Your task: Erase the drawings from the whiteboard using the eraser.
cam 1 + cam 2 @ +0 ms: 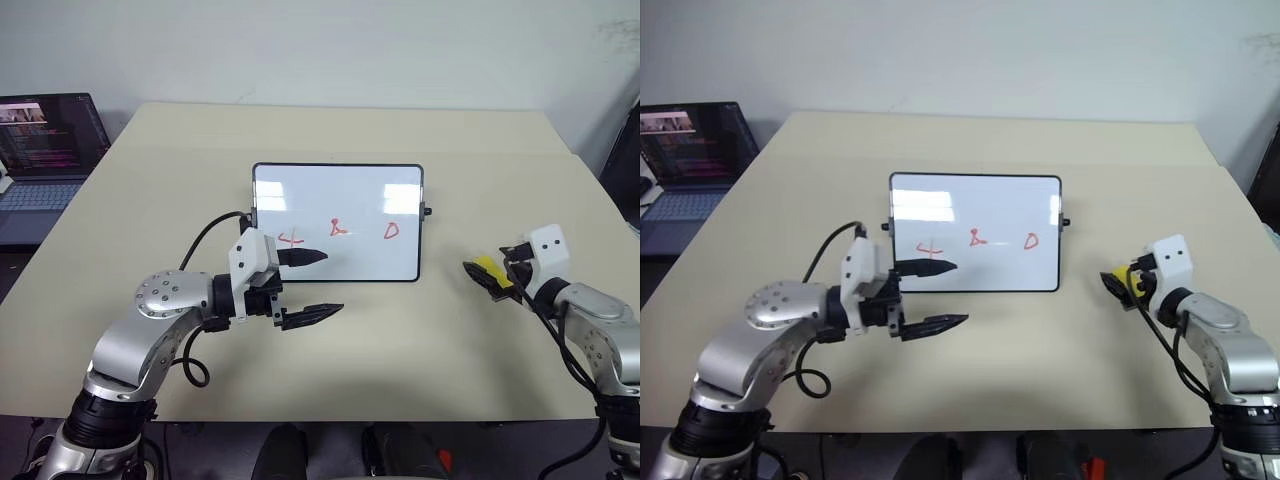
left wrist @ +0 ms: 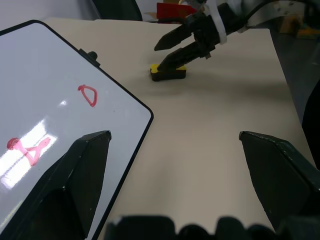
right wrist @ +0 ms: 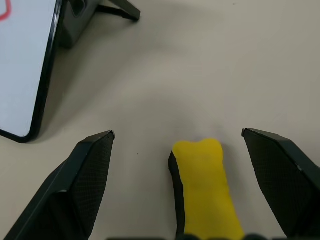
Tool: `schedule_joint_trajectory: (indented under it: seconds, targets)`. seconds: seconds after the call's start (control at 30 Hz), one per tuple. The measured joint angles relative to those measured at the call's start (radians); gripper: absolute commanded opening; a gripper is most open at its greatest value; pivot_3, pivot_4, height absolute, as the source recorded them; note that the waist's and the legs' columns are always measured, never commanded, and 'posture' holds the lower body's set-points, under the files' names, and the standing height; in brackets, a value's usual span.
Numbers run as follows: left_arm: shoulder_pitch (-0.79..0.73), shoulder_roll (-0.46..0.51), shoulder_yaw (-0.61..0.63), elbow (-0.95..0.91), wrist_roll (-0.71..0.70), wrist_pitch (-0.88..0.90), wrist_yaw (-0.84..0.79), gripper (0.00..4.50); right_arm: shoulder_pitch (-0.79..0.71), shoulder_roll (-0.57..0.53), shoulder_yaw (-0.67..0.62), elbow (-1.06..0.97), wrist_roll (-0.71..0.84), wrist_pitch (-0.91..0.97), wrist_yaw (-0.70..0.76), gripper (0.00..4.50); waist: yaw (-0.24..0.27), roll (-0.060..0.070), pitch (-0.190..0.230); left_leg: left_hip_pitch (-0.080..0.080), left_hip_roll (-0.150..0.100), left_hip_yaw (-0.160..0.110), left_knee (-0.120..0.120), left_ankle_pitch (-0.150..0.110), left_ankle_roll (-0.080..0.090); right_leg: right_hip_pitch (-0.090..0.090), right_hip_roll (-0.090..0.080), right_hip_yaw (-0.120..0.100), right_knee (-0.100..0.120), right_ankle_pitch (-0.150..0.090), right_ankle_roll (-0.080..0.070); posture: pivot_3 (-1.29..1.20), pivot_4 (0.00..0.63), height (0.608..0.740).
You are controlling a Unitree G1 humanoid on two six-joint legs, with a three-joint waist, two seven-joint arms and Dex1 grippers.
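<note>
- A beige table [image 1: 330, 140] filled most of the frame, with an open laptop [image 1: 45, 150] at the upper left edge.
- The whiteboard [image 1: 337, 200] stood propped at centre, three red drawings [image 1: 338, 232] in a row along its lower half.
- The left gripper [image 1: 312, 285] hung at lower centre-left, fingers spread wide, holding nothing, pointing toward the board's lower left.
- The right gripper [image 3: 177, 187] sat at right of centre, fingers wide apart.
- The yellow eraser [image 3: 205, 187] lay on the table between those fingers, not clamped.
</note>
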Motion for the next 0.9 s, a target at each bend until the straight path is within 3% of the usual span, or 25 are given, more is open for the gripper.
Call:
schedule_joint_trajectory:
  seconds: [0.47,0.57,0.83,0.9]
  targets:
    - [0.018,-0.008,-0.008,-0.006,0.0,0.0,0.02,4.5,-0.06,0.007,0.014,0.189,-0.053,-0.065,0.058,4.47,0.0,0.0,0.0,0.0,0.001,0.0,0.0,0.0,0.0,0.0,-0.001,0.0,0.0,0.002,-0.003,0.0,0.15,0.74]
    - [0.027,-0.008,-0.008,-0.009,0.0,0.0,0.021,4.5,-0.07,0.009,0.014,0.203,-0.059,-0.071,0.058,3.94,0.0,0.0,0.0,0.0,0.0,0.0,0.0,0.0,0.0,0.0,-0.001,0.0,0.0,0.002,-0.003,0.0,0.15,0.74]
    - [0.035,-0.008,-0.008,-0.01,0.0,0.001,0.034,4.5,-0.074,0.022,0.013,0.23,-0.067,-0.08,0.055,1.25,0.0,0.0,0.0,0.0,0.001,0.0,0.0,0.0,0.0,0.0,-0.001,0.0,0.0,0.002,-0.003,0.0,0.15,0.74]
    - [0.036,-0.008,-0.008,-0.01,0.0,0.001,0.038,4.5,-0.075,0.022,0.013,0.23,-0.07,-0.08,0.055,1.14,0.0,0.0,0.0,0.0,0.001,0.0,0.0,0.0,0.0,0.0,-0.001,0.0,0.0,0.002,-0.003,0.0,0.15,0.74]
